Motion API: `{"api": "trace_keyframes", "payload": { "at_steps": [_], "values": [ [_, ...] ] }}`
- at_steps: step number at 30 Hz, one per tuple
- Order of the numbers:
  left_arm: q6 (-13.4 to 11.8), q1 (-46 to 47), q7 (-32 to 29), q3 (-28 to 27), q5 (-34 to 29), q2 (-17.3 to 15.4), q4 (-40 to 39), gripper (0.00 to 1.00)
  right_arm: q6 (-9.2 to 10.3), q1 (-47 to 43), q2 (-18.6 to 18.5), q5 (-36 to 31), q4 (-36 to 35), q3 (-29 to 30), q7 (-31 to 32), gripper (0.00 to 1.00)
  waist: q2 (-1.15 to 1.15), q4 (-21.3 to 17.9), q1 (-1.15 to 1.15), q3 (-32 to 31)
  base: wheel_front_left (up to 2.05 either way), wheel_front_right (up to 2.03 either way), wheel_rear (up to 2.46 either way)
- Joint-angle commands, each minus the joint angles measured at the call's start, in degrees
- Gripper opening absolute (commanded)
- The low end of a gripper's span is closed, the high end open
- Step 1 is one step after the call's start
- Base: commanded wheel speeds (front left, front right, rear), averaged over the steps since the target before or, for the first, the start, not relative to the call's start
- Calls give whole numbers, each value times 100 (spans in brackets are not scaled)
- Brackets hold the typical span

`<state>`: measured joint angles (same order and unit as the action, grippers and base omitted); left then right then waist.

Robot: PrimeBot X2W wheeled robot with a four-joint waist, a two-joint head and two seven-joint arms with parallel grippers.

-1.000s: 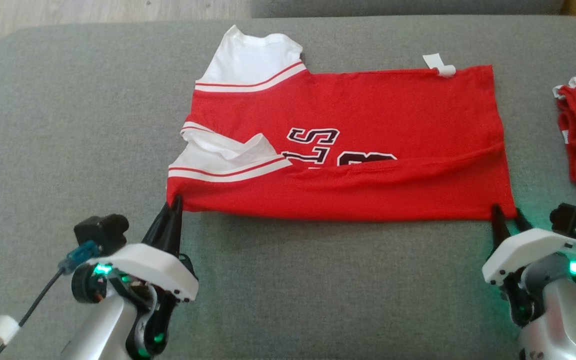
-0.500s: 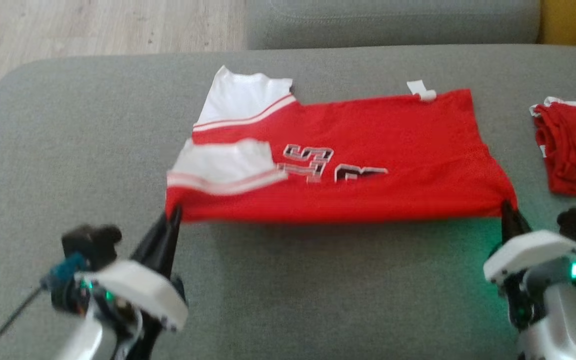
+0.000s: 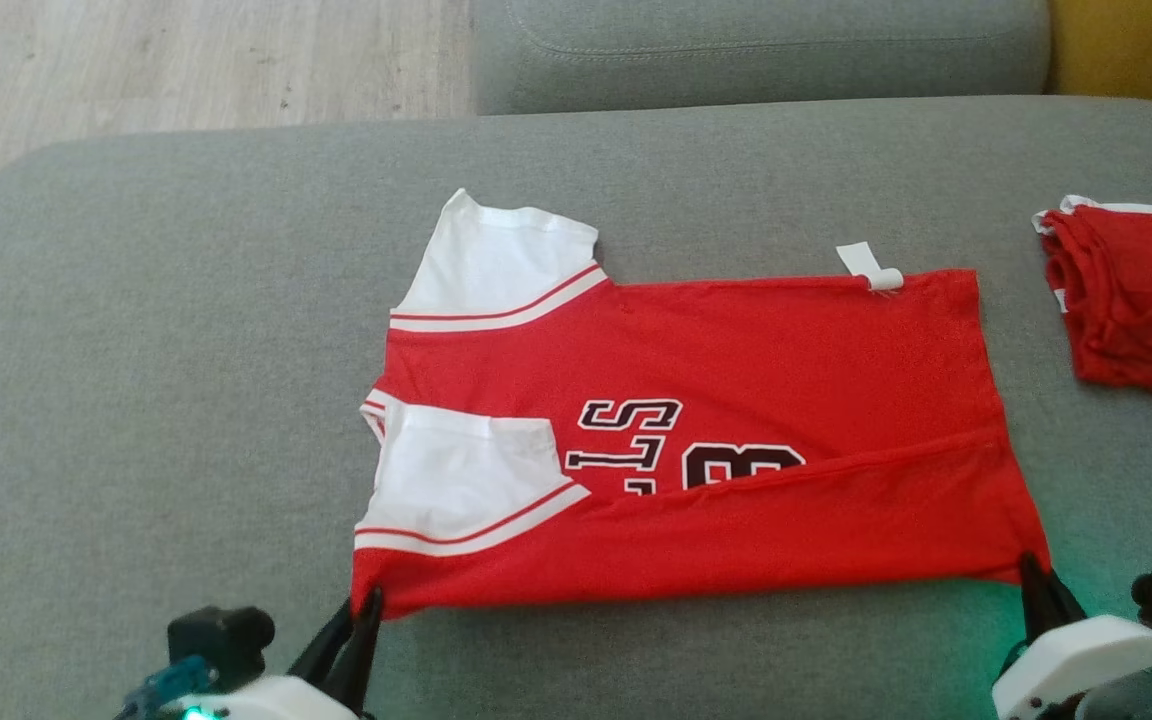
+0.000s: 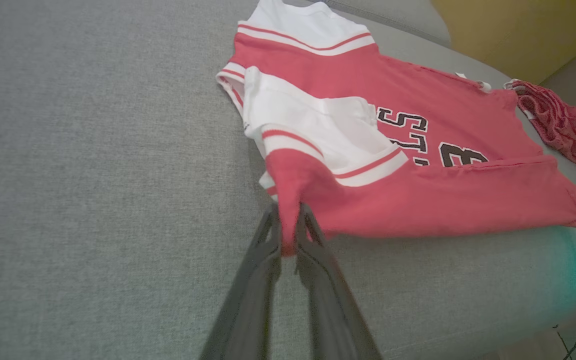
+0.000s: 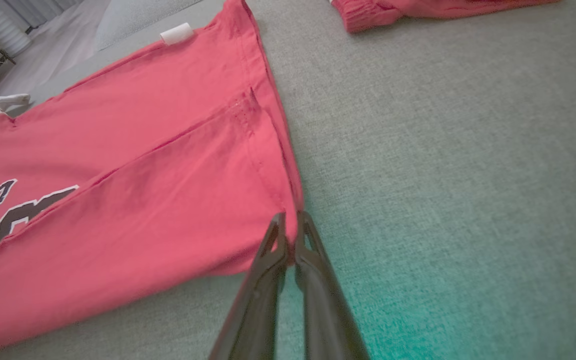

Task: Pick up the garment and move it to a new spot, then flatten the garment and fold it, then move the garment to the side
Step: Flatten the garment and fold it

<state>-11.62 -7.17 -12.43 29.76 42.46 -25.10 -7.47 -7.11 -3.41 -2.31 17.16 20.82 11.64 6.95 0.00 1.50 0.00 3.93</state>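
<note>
The garment (image 3: 736, 360) is a red jersey with white sleeves and black lettering, lying spread on a grey cushion (image 3: 186, 350). Its near long edge is folded over into a band. My left gripper (image 3: 364, 605) is shut on the near left corner, just under the lower white sleeve. The left wrist view shows red cloth pinched between that gripper's (image 4: 288, 240) tips, with the garment (image 4: 418, 150) stretching away to the right. My right gripper (image 3: 1034, 572) is shut on the near right corner; in the right wrist view this gripper (image 5: 290, 235) pinches the hem of the garment (image 5: 143, 150).
A second red garment (image 3: 1136, 300) lies bunched at the cushion's right edge. A white tag (image 3: 871, 268) sticks out of the jersey's far edge. Wooden floor (image 3: 186, 60) lies beyond the cushion at the far left, and another grey cushion (image 3: 756, 50) behind.
The right gripper has shut on the near right corner. The near edge rose, then settled, and the lower sleeve now lies flatter. The head camera has tilted, shifting the whole picture down.
</note>
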Motion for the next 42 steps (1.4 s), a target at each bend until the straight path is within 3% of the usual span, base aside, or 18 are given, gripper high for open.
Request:
{"api": "trace_keyframes", "payload": {
  "at_steps": [1, 2, 7, 15, 22, 27, 34, 42],
  "values": [
    [-21, 223, 83, -190, 8, -68, -97, 84, -37, 8, -56, 4, -242, -101, 16, 100, 0, -19, 0, 2, 0, 0, 0],
    [-15, 239, 101, -185, -1, -58, -46, 100, -37, -29, -56, -3, -303, -103, 44, 100, 0, -32, 0, 6, 0, 0, 0],
    [39, 532, 111, -260, -71, -140, -31, 100, -37, -144, -56, -137, -710, -29, 137, 100, 0, -108, 0, 110, 0, 0, 0],
    [346, 2188, -369, -633, -369, -758, -198, 100, -37, 320, -56, -346, -1628, -68, 295, 100, 0, -307, 0, 553, 0, 0, 0],
    [1078, 4588, -1057, -640, -689, -1121, 485, 100, -37, 1196, -56, -445, -2201, -543, 550, 100, 0, -727, 0, 1295, 0, 0, 0],
    [1449, 5668, -1477, -384, -873, -1076, 1399, 100, -37, 1708, -56, -419, -2319, -875, 581, 100, 0, -1058, 0, 1838, 0, 0, 0],
    [1690, 6223, -1868, -103, -913, -1082, 2437, 100, -37, 2120, -56, -318, -2395, -1173, 522, 100, 0, -1465, 0, 2435, 0, 0, 0],
    [1734, 6320, -1976, -110, -828, -1230, 3048, 100, -37, 2176, -56, -164, -2373, -1241, 364, 100, 0, -1671, 0, 2667, 0, 0, 0]
  ]
}}
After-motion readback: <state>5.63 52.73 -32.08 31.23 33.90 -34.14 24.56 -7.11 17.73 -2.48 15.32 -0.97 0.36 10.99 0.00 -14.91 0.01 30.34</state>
